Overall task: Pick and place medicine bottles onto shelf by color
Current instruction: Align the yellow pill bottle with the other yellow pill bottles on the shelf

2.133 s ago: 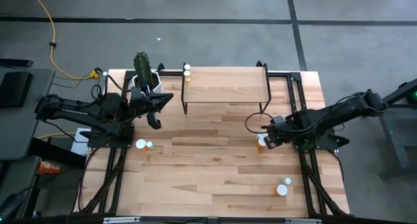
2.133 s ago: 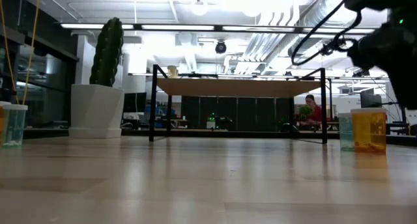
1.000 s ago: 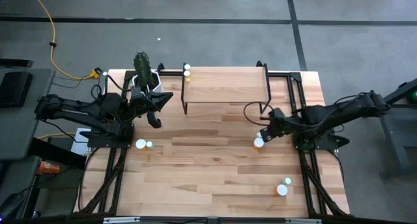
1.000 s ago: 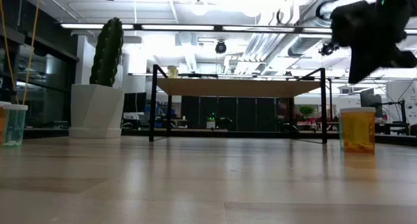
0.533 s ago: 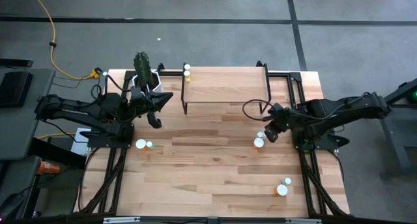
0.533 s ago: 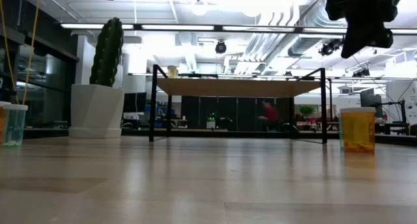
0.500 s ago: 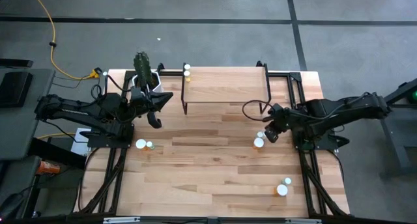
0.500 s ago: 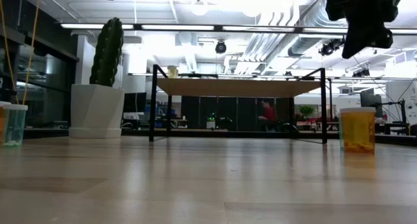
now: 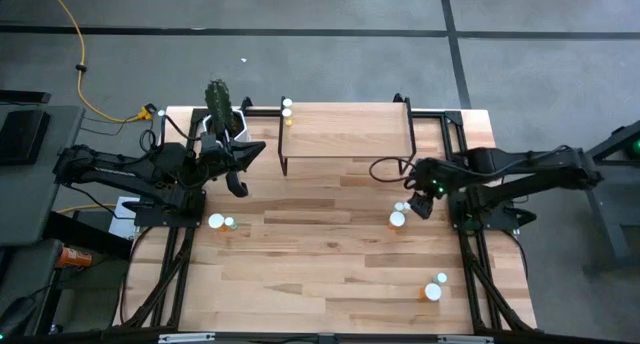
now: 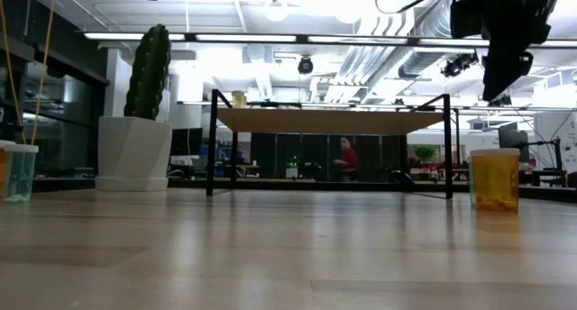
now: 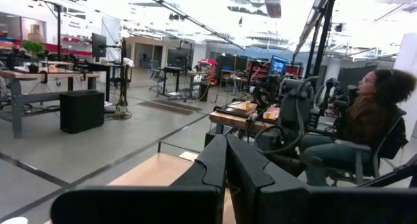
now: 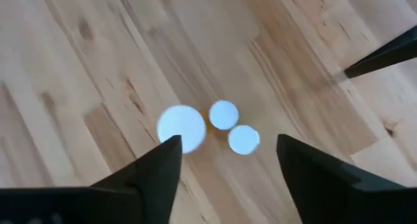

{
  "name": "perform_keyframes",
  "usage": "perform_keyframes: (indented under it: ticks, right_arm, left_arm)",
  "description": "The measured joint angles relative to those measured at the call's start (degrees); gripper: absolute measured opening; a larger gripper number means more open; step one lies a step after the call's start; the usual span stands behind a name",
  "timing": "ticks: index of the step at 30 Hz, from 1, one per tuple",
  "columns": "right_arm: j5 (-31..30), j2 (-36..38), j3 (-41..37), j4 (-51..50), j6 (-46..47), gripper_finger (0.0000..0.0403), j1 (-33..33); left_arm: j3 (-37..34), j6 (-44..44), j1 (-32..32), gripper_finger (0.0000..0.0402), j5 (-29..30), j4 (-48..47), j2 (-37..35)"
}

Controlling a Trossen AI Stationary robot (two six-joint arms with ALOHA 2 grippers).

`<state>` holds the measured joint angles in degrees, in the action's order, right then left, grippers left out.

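Note:
The shelf (image 9: 345,134) stands at the table's far middle, with two white-capped bottles (image 9: 287,106) at its far left corner. Three medicine bottles stand together right of the shelf's near right leg; their white caps (image 12: 182,127) (image 12: 223,114) (image 12: 244,139) show below my right gripper (image 12: 228,160), which hangs open above them and touches none. In the low view the orange-yellow one (image 10: 494,178) stands upright on its base under that gripper (image 10: 501,71). My left gripper (image 9: 238,187) waits shut and empty near the cactus, its fingers closed together (image 11: 227,165).
A cactus in a white pot (image 9: 219,109) stands at the far left corner. Two bottles (image 9: 222,222) stand near the left edge, and two more (image 9: 435,287) at the near right. A seated person (image 11: 371,120) shows beyond the table.
My right gripper has risen a little above the group of bottles by the shelf's right leg and drawn slightly toward the table's far side. The orange-yellow bottle stays upright on the table slightly left of where it was.

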<state>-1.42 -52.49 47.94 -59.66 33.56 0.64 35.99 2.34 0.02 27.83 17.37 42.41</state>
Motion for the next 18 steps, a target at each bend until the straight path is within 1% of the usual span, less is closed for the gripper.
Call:
perform_keyframes:
  ticks: [2,4,8,13,18]
  right_arm:
    - [0.93,-1.02,0.00,-0.81,-3.67,0.0257,-0.86]
    - [1.39,-2.29,-0.02,-1.63,-7.35,0.0263,-1.06]
    - [1.48,-4.78,-0.02,-3.02,-15.52,0.0264,-1.03]
    - [1.46,-7.63,-0.02,-4.53,-22.54,0.0262,-1.03]
    - [-1.61,-9.34,-0.02,-5.27,-30.05,0.0261,-1.00]
  left_arm:
    - [0.00,0.01,-0.01,0.0000,0.00,0.00,0.02]
    - [0.00,0.28,-0.01,0.0000,0.00,-0.02,0.02]
    - [0.00,0.44,0.01,0.0000,-0.15,-0.02,0.01]
    - [0.00,0.44,-0.01,0.0000,-0.15,-0.02,0.00]
    - [0.00,0.44,0.00,0.0000,-0.15,-0.02,0.00]
